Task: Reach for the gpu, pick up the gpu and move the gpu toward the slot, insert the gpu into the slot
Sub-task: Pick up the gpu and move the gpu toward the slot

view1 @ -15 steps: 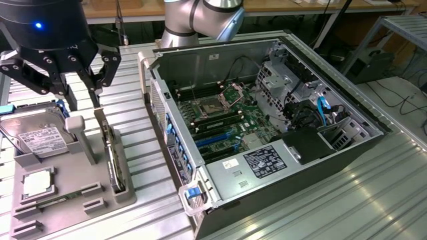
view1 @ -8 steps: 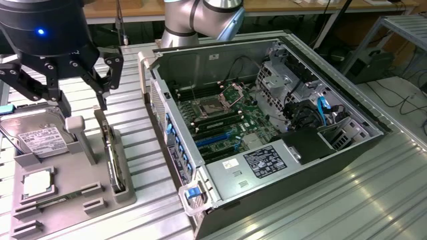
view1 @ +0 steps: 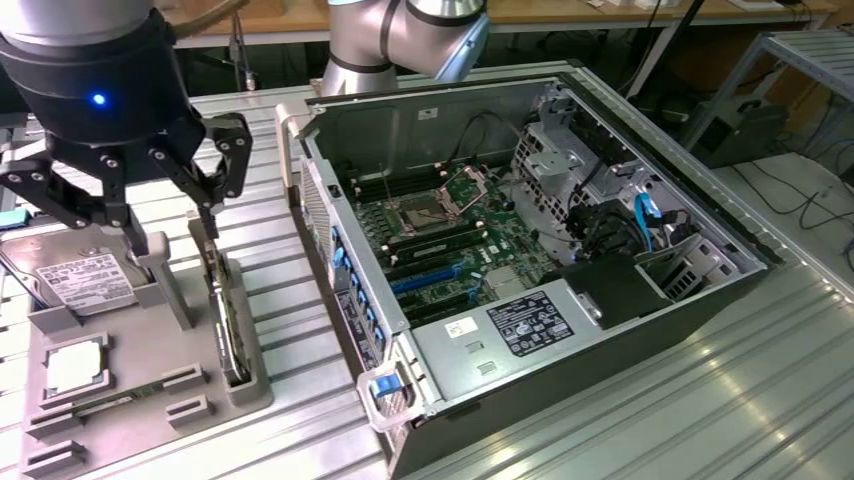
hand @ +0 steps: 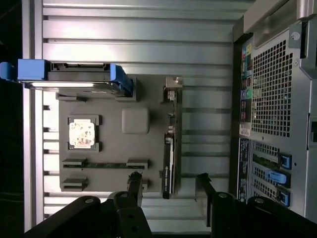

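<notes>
The gpu (view1: 227,300) is a thin dark card standing on edge in a grey holder tray (view1: 134,400), on the exterior view's left. My black gripper (view1: 174,228) hangs just above the card's far end, jaws open and holding nothing. In the wrist view the two fingertips (hand: 134,182) sit on either side of the gpu (hand: 169,144), apart from it, with the gripper (hand: 168,186) centred over the card's line. The blue slot (view1: 430,276) lies on the green motherboard inside the open computer case (view1: 627,340).
A silver hard drive (view1: 80,275) and a square processor chip (view1: 74,365) share the grey tray. In the wrist view the hard drive (hand: 74,77) has blue side rails. The case's perforated rear panel (hand: 272,94) stands close beside the tray. A ribbed metal table (view1: 694,420) carries everything.
</notes>
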Tool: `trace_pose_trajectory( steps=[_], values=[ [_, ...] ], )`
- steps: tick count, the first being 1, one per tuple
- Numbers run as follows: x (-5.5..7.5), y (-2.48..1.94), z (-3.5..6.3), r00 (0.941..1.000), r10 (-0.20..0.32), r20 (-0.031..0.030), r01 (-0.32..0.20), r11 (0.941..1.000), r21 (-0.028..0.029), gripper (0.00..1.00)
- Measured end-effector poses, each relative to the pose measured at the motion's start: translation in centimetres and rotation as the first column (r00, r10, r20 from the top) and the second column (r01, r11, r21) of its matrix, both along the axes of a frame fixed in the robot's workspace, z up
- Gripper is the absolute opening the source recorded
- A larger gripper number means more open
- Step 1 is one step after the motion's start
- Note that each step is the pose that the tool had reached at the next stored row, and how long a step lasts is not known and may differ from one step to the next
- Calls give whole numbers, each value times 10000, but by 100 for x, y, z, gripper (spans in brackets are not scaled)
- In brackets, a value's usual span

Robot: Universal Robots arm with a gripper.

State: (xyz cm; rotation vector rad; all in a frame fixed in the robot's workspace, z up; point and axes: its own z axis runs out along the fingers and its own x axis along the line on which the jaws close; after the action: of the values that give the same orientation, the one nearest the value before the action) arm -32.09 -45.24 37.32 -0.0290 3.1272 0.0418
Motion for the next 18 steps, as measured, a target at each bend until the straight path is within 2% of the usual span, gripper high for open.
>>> trace_pose_trajectory(
  steps=[2,9,18],
  values=[
    [2,-45,-36,10000,2,3,-2,10000,3,56],
    [75,-46,-174,10000,-40,2,40,10000,1,56],
    [81,-46,-368,9999,-110,0,110,9999,-1,56]
  ],
)
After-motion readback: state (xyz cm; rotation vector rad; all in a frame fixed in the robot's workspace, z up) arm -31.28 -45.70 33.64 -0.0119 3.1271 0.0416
